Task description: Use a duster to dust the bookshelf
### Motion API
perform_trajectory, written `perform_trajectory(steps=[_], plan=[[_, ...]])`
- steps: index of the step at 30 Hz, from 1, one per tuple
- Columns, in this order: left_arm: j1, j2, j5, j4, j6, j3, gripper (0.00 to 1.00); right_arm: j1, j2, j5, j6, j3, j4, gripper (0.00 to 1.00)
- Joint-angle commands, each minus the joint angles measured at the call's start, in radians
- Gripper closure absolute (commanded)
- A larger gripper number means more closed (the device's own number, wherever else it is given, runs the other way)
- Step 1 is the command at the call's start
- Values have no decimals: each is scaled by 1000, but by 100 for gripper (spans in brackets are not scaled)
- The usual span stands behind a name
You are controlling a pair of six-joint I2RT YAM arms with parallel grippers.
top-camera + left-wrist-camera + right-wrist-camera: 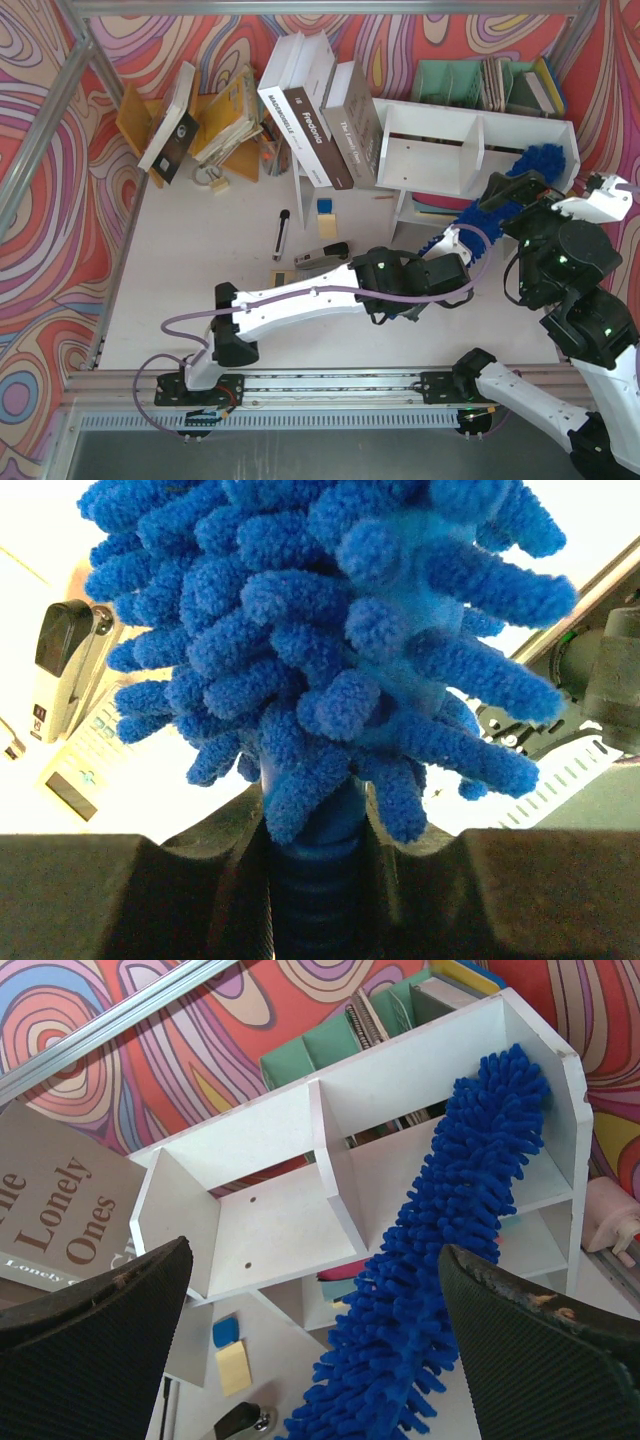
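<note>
The white bookshelf (470, 150) stands at the back right, with two compartments and a centre divider; it also shows in the right wrist view (260, 1220). The blue fluffy duster (500, 195) slants from my left gripper up into the shelf's right compartment, its tip near the right wall (505, 1090). My left gripper (462, 240) is shut on the duster's ribbed handle (318, 880). My right gripper (520, 190) is open and empty, hovering over the duster in front of the shelf; its fingers (95, 1330) stand wide apart on either side of the duster.
Large books (320, 115) lean against the shelf's left end. A teal file organiser (480, 85) stands behind the shelf. An orange book rack (215, 125) is at the back left. A stapler (322, 256), a pen (282, 235) and sticky notes (326, 218) lie on the table.
</note>
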Motion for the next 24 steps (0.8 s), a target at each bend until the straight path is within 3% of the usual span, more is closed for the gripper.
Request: perform_trajectory(steps=[1,10,24], plan=[[-16,-87,-12,102,33,-75,100,-4,19,7,8,25,5,1],[-16,-48,45,89,8,-137,100,-4,2,3,12,-10,14,1],[-35,-138,2,113,10,-139,100,-4,1,7,11,-12,17,1]])
